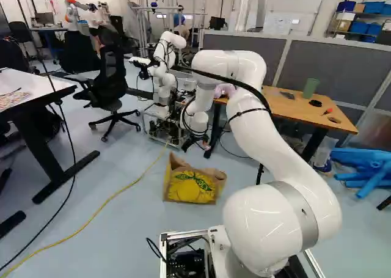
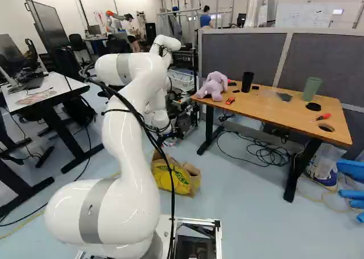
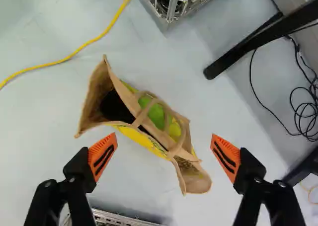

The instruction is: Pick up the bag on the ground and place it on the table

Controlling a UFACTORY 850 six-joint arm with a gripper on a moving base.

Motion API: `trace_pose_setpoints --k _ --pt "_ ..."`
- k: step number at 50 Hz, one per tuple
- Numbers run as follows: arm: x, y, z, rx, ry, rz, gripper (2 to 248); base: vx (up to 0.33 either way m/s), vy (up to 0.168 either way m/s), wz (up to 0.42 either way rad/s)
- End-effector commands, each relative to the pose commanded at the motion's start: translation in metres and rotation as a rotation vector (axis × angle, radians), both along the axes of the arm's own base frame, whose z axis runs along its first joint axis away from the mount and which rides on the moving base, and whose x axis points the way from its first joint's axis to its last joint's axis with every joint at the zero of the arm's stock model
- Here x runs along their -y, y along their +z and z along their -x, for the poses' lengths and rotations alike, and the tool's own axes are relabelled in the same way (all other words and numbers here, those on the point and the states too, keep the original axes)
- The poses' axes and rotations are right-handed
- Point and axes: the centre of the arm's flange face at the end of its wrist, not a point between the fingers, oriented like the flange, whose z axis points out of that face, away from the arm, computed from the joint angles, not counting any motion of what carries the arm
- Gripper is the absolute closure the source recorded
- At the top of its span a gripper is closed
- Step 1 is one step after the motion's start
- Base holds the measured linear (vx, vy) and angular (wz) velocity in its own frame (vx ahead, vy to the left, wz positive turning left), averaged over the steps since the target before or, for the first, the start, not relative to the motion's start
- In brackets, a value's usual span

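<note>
a robotics lab, with another robot (image 1: 164, 76), grey partitions (image 1: 330, 61) and trailing cables (image 2: 267, 153)

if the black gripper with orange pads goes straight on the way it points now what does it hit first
Most likely the tan bag with yellow printed sides, probably its looped tan handles, which lie ahead between the open fingers; how far off is unclear.
</note>
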Motion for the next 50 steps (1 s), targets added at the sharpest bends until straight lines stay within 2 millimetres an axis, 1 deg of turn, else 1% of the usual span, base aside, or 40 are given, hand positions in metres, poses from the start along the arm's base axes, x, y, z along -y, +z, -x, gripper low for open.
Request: trace_pose_setpoints --k 50 --pt "-0.001 -0.074 -0.009 -0.049 0.500 0.169 3 0.000 0.000 0.000"
